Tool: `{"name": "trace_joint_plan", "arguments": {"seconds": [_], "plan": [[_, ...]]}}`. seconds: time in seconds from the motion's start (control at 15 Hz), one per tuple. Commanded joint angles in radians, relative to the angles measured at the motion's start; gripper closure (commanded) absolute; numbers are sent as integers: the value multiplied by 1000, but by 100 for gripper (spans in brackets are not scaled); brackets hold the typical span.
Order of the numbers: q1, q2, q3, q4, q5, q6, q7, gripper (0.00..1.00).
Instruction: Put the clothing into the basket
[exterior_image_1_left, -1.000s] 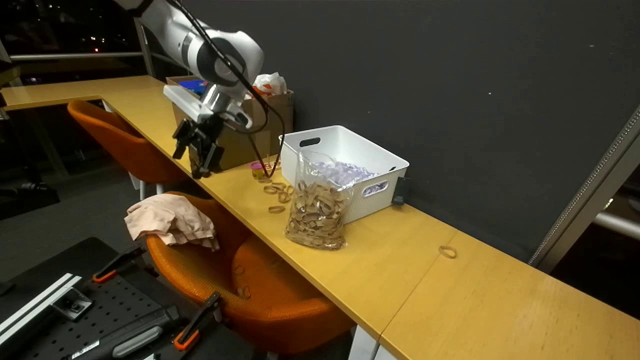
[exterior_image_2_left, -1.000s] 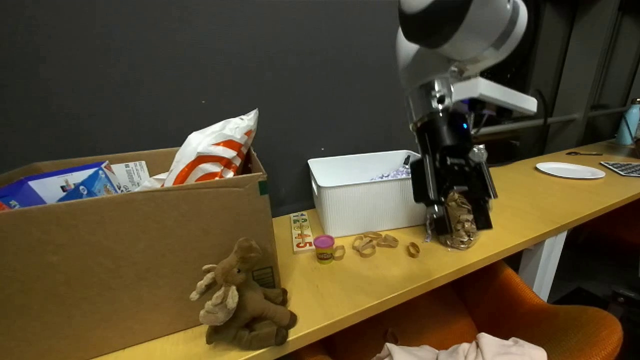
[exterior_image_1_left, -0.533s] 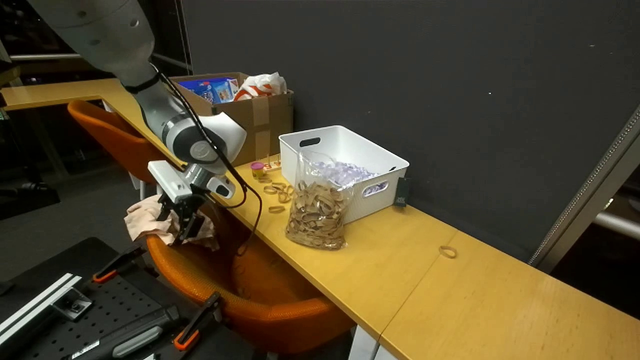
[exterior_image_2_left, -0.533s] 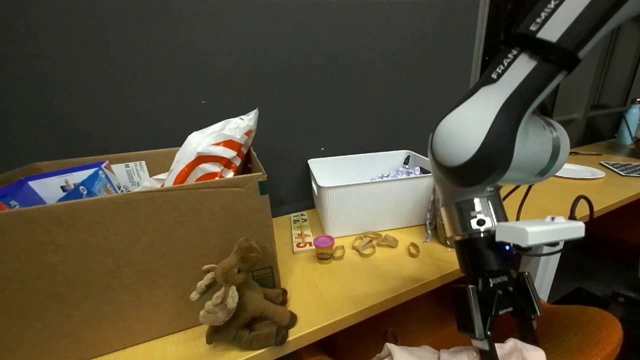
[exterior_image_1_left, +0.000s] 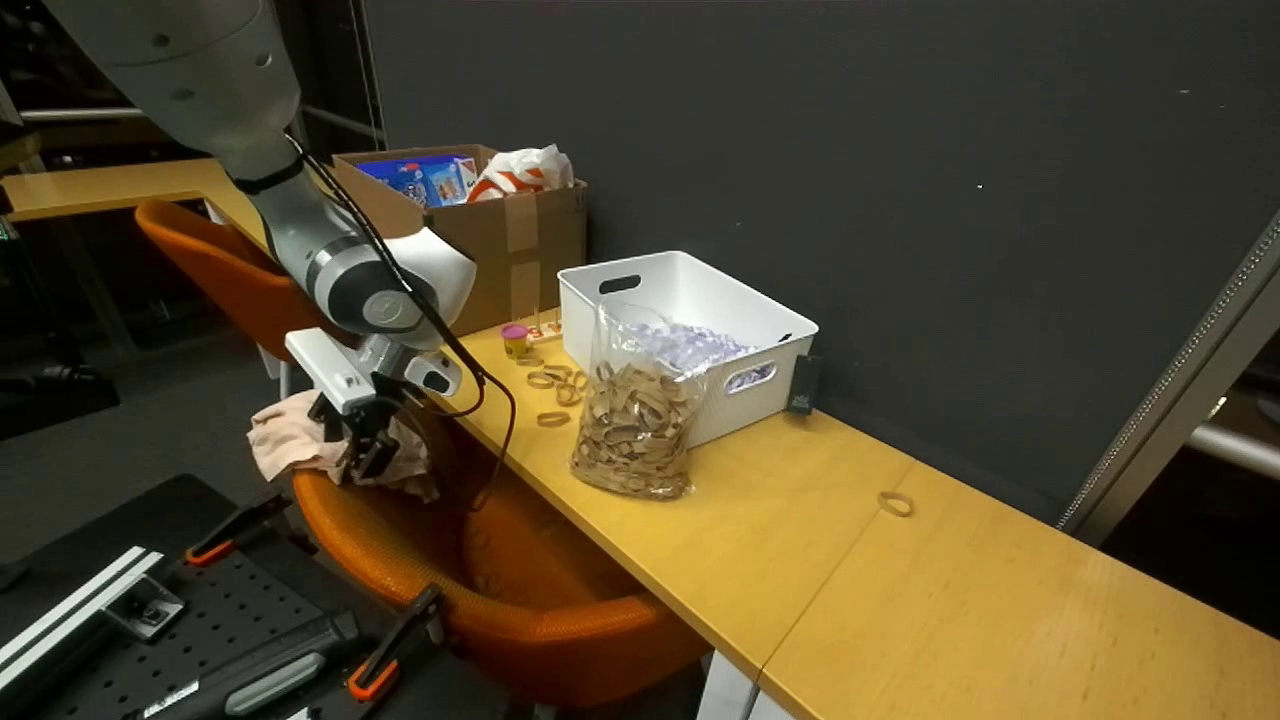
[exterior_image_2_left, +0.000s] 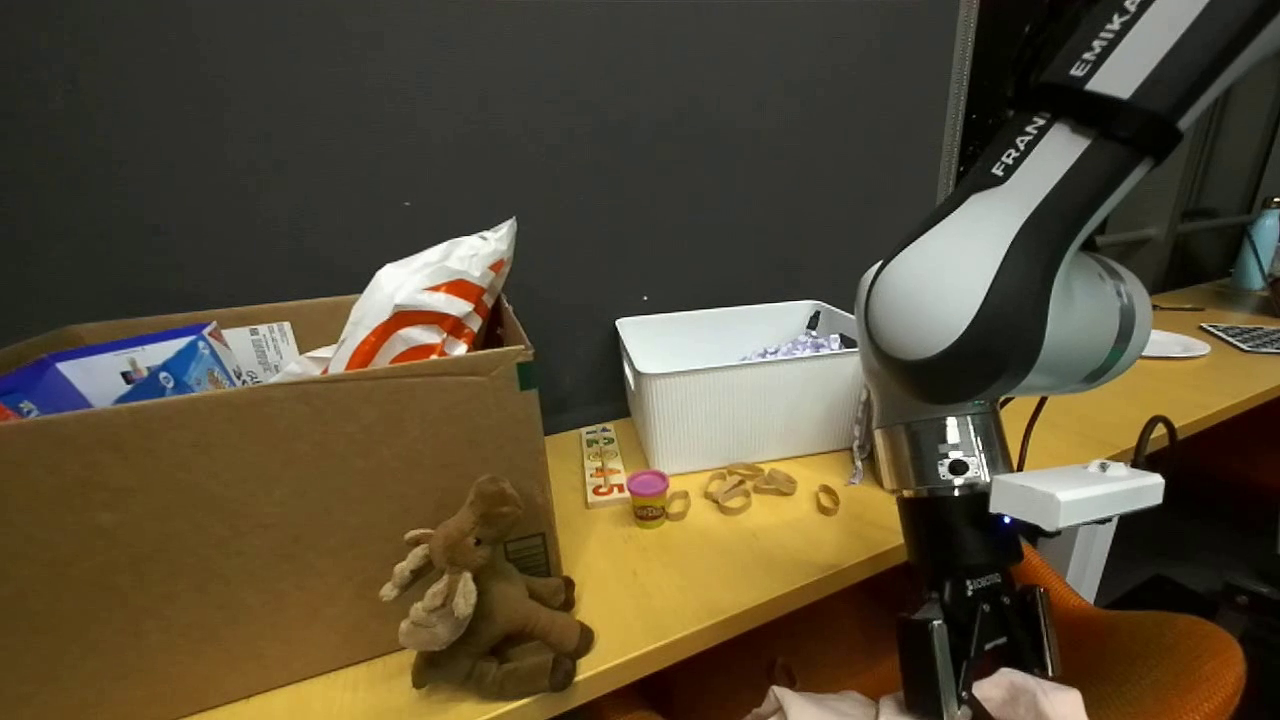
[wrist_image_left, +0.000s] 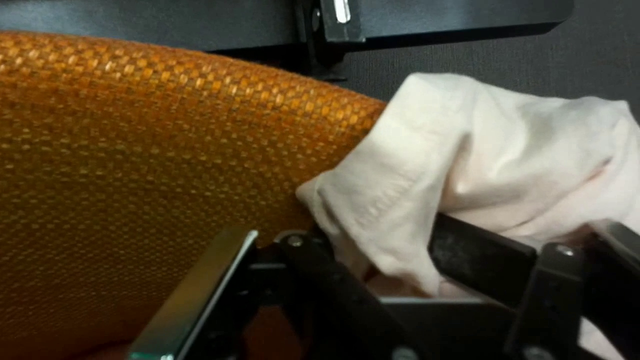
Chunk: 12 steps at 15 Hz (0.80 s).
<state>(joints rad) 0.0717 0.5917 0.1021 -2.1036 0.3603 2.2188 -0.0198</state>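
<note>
Fingers (wrist_image_left: 477, 255) dipped into pale pink clothing (wrist_image_left: 530, 150) at right of wrist view, folds bunched right against them, gap covered, can't tell if pinched or spread! Gripper (exterior_image_2_left: 985, 665) aimed down in both exterior views, arm (exterior_image_2_left: 960, 290) slanting in from top of frame. Clothing draped over orange chair (wrist_image_left: 150, 175); white basket (exterior_image_2_left: 745, 415) mid-frame on wooden table (exterior_image_2_left: 700, 580), well apart from fingers.

In an exterior view our arm (exterior_image_2_left: 1040, 240) slants down from the upper right, our gripper (exterior_image_2_left: 982, 685) pointing downward at the bottom edge; how far its fingers part is unclear.
</note>
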Motion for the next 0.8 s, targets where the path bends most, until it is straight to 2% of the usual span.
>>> {"name": "trace_joint_plan", "arguments": {"seconds": [0.0, 0.13, 0.4, 0.73], "plan": [[-26, -65, 43, -48, 37, 33, -27, 88], [-20, -100, 55, -48, 40, 29, -21, 100], [11, -219, 53, -17, -4, 11, 18, 100], [53, -334, 57, 95, -41, -26, 52, 100]]}}
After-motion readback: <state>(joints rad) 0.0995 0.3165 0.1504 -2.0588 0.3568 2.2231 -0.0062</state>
